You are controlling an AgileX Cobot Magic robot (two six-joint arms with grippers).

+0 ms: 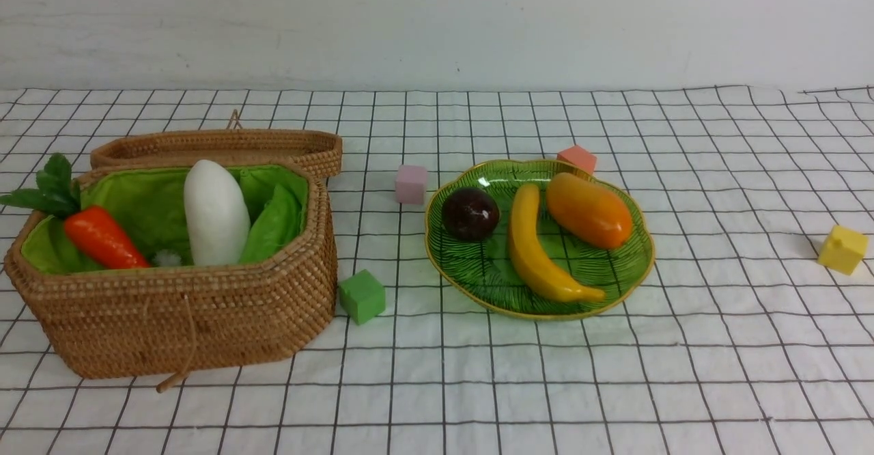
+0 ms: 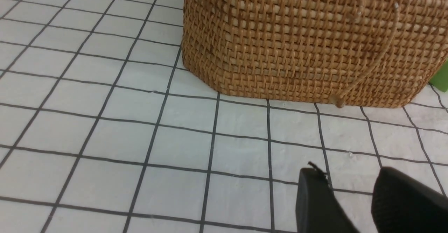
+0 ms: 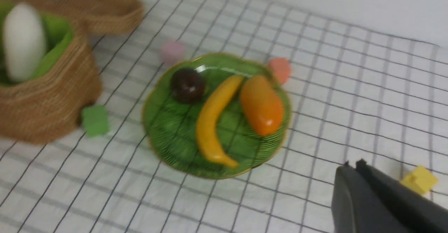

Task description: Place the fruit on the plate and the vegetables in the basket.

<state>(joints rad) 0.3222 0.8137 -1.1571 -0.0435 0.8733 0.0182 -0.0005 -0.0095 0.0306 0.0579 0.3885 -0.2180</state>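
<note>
Ahead of the left fingers (image 2: 346,187), parted and empty over the bench (image 2: 175,149), sits the basket (image 2: 308,44), radish (image 1: 215,212) and carrot (image 1: 102,238) inside. Ahead of the right fingers (image 3: 351,168), closed on nothing, the plate (image 3: 164,121) carries banana (image 3: 211,121), mango (image 3: 261,105) and purple ball (image 3: 187,85). A yellow cube (image 3: 419,179) lies just beside them.

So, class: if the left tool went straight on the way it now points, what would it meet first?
Probably the basket: the left tool, jaws apart and empty, points over bare cloth toward its woven wall. Depth is uncertain.
</note>
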